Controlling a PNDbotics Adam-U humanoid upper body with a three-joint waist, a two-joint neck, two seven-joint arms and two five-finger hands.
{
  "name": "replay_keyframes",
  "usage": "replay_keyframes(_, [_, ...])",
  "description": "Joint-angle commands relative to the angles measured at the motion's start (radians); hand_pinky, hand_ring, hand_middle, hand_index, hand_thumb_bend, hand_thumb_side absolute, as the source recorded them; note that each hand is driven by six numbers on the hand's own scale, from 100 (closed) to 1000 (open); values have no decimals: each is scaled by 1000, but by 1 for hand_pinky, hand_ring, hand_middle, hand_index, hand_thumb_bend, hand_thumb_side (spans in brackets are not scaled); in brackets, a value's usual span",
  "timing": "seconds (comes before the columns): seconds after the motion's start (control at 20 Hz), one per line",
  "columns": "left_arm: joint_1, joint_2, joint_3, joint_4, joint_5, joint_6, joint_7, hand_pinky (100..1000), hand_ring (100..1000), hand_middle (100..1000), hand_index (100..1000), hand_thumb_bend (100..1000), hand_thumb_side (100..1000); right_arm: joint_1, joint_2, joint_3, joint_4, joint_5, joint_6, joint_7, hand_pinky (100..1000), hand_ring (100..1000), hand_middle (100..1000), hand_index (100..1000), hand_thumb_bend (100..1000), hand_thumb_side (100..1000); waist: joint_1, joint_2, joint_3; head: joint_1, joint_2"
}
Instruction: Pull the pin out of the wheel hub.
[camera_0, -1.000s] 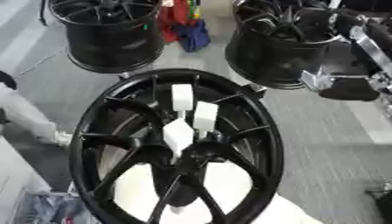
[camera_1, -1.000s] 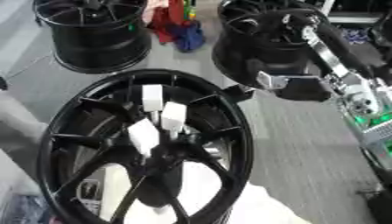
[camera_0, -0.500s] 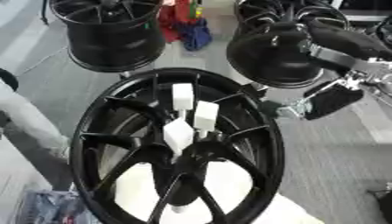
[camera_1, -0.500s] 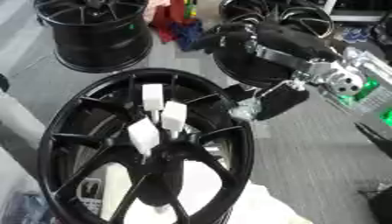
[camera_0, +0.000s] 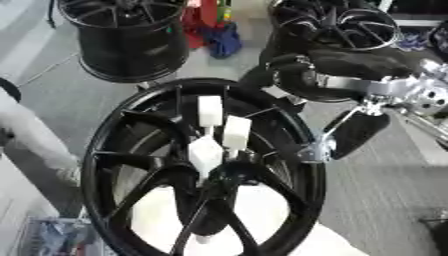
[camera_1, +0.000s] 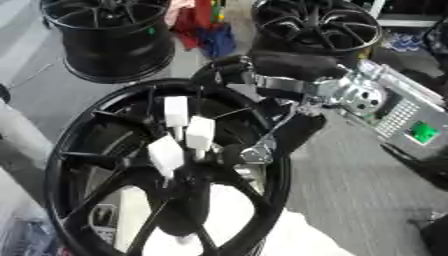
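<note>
Writing or brand marks cannot be read anywhere in either view. Just below and left of the right hand (camera_0: 350, 137) lies the wheel hub (camera_0: 206, 170), a glossy black spoked rim seen face-on, filling the lower middle of the picture. Three white block-shaped pins (camera_0: 223, 131) stand clustered over its centre, a little to the hand's left, each on a thin stem going down toward the boss; a white surface shows through the lower spokes. The right hand comes in from the upper right on a black forearm with silver joints, its dark fingers hanging down over the rim's right edge; whether they are curled or straight cannot be told, and it has hold of nothing visible. Beyond the hand, on the grey floor (camera_0: 376, 200), stand two more black wheels (camera_0: 127, 35), with a red and blue bundle (camera_0: 214, 30) between them. A grey box with a green light (camera_1: 424, 132) shows at the hand's right
</note>
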Motion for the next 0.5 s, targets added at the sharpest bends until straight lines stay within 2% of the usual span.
replay_keyframes(0.05, [-10,28,-3,-11,-2,-2,-6,627,677,721,789,360,346,-39,17,-4,11,-24,25,54,831,848,869,939,375,315,2,-10,2,-2,5])
replay_keyframes(0.5, [-10,26,-3,-11,-2,-3,-7,627,678,721,789,359,346,-113,129,-1,140,-31,39,219,819,832,834,935,357,333,4,-9,6,-5,5])
